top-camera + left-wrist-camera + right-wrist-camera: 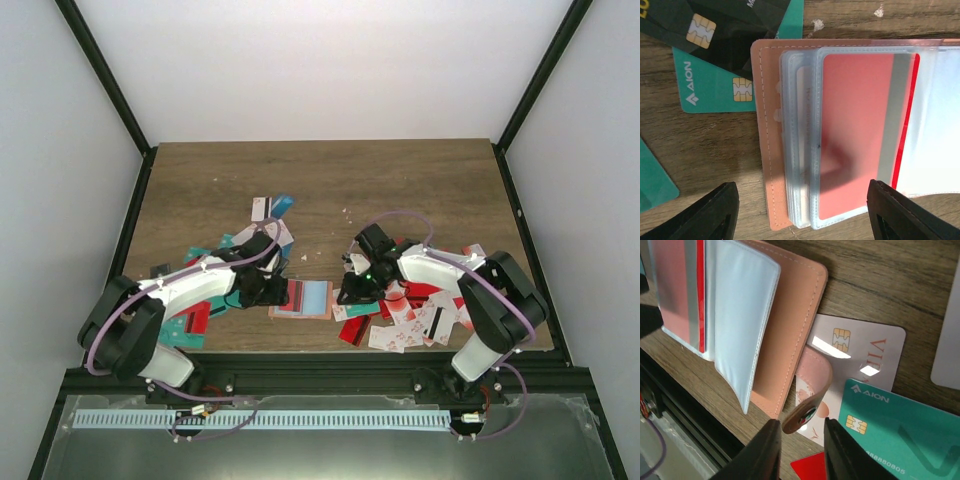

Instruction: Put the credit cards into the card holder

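Lying open on the brown wooden table (330, 180), the salmon-pink folding card holder (300, 298) sits between the two grippers, near the front edge. The left gripper (265, 290) hangs over the holder's left half with its black fingers (715, 215) spread wide. In the left wrist view one finger is over bare wood just outside the pink cover and the other is over the clear plastic sleeves (805, 150), so the stitched cover edge and the sleeve stack lie between them. A red plastic card (855, 125) sits inside the top sleeve. A teal chip card (715, 85) and a dark chip card (715, 25) lie just beyond the holder's edge.

The right gripper (800, 435) is at the holder's right side. Its fingers are set close together with the pink snap strap (810, 390) in the narrow gap; whether they press on it I cannot tell. A white chip card (860, 350) lies under that strap.
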Robot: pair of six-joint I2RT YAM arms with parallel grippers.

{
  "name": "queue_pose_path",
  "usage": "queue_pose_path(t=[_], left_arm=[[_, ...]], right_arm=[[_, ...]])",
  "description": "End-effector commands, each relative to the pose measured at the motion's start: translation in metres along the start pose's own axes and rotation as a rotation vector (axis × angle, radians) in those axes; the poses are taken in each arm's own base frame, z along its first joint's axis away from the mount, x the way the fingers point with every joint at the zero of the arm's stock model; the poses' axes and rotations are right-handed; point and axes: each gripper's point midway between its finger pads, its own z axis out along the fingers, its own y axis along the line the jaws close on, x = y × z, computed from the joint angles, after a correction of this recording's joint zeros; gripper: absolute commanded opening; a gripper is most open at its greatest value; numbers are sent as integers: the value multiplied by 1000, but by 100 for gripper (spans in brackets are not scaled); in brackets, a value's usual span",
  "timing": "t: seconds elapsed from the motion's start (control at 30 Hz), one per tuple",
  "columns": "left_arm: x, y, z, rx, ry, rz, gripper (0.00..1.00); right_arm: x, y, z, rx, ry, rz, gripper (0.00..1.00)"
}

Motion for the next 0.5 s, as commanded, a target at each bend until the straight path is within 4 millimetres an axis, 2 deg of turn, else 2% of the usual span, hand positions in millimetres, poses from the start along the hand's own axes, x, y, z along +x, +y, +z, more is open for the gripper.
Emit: queue_pose_path(t=[0.0, 0.17, 0.3, 0.37, 0.47], left_arm=[[-1, -6, 6, 54, 8, 1, 72], [0, -5, 7, 60, 9, -4, 73], [1, -3, 5, 64, 1, -26, 73], [2, -1, 4, 67, -4, -38, 73], [3, 3, 3, 69, -10, -61, 72]], right_arm=[[-10, 13, -10, -3, -19, -53, 30], [-27, 43, -38, -54, -98, -102, 32], [-35, 75, -53, -168, -121, -140, 33], [-37, 93, -56, -251, -123, -161, 33], [-36, 112, -49, -331, -91, -180, 31]])
